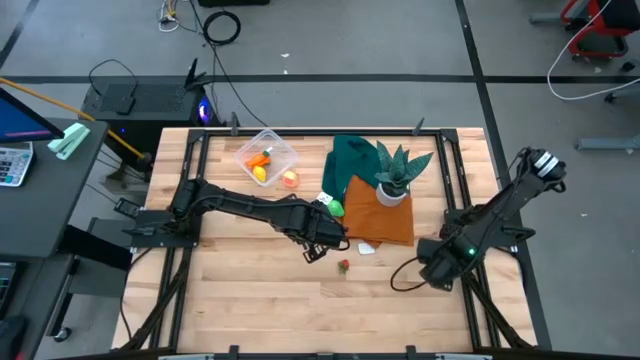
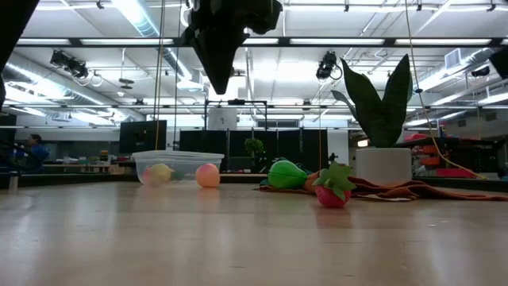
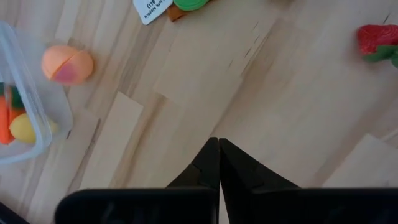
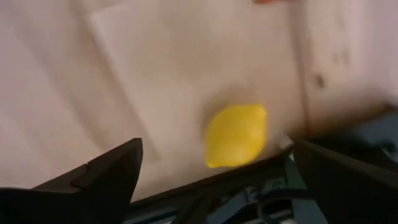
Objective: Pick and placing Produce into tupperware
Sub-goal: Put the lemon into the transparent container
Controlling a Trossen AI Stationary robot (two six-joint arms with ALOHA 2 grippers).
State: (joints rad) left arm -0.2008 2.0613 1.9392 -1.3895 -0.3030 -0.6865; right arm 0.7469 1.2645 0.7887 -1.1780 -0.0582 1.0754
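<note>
The clear tupperware stands at the far left of the table and holds an orange carrot and a yellow piece. A pink-orange peach lies on the wood just outside it. A green piece lies at the cloth's edge, and a red berry lies near mid-table. My left gripper hangs shut above the bare wood between peach and berry. My right gripper points down, open, with a yellow lemon lying on the table between its fingers, apart from both.
A spiky potted plant stands on an orange cloth over a dark green cloth at the far right. A white tag lies by the green piece. The lemon lies close to a dark table edge.
</note>
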